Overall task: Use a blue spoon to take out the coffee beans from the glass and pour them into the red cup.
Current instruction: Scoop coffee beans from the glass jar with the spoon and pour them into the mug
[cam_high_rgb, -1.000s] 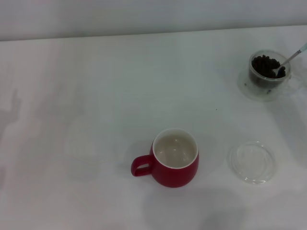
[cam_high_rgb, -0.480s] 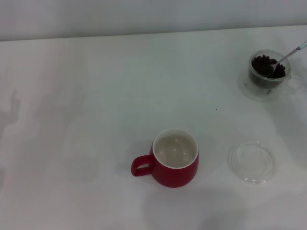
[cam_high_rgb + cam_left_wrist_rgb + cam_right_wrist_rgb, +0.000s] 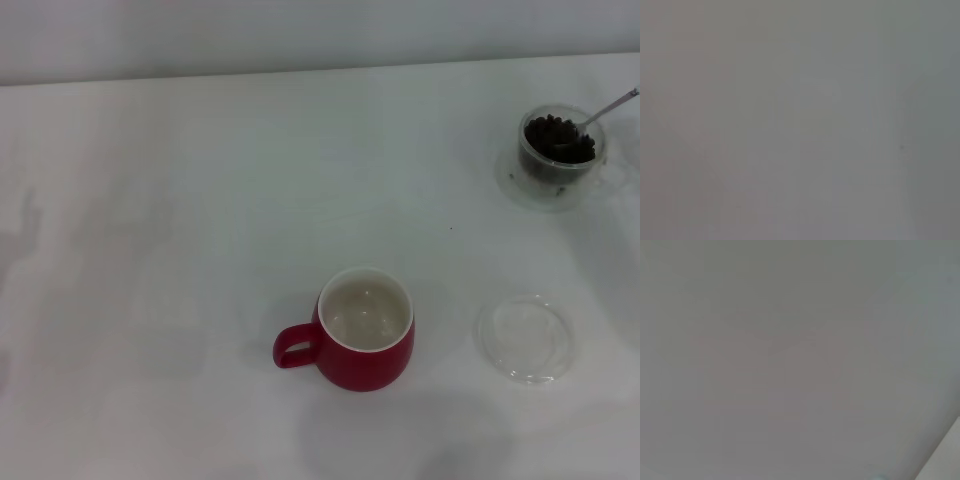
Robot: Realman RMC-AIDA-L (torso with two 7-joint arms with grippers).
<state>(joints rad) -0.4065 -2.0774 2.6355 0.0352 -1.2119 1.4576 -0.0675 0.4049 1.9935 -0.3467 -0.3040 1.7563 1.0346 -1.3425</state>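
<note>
The red cup (image 3: 366,331) stands near the front middle of the white table, its handle pointing to the left and its white inside bare. At the far right stands the glass (image 3: 560,150), filled with dark coffee beans (image 3: 558,138). The blue spoon (image 3: 603,110) has its metal stem rising from the beans toward the picture's right edge; its handle runs out of view. Neither gripper shows in any view. Both wrist views give only blank grey.
A flat clear round dish (image 3: 526,339) lies on the table (image 3: 200,200) to the right of the red cup. A clear saucer-like base (image 3: 516,182) sits under the glass.
The spoon's stem has tilted lower and its bowl has shifted within the beans. Cup, glass and dish have stayed in place.
</note>
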